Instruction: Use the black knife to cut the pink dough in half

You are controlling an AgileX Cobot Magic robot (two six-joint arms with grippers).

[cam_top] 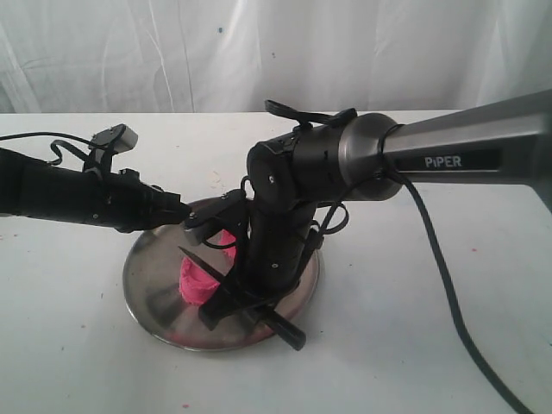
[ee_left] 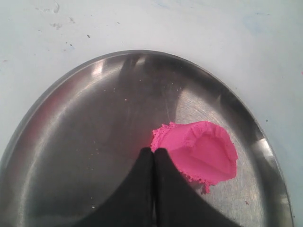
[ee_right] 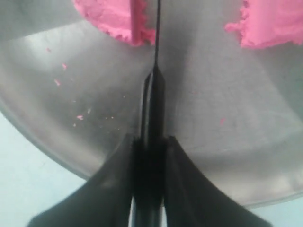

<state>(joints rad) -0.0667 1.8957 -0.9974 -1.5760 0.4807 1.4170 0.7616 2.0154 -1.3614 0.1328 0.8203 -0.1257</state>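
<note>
The black knife [ee_right: 154, 104] is pinched edge-down by the right end effector [ee_right: 150, 142] between the pink dough pieces [ee_right: 118, 19], while one piece is apparently steadied by the pressed-together left end effector [ee_left: 154, 156].

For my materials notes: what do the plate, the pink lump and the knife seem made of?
The plate looks like steel, brushed and shiny, with blurred reflections. The pink dough is soft and matte, probably modelling dough: crumbly torn edges. The black knife is matte, plastic or coated metal; I cannot tell which.
</note>
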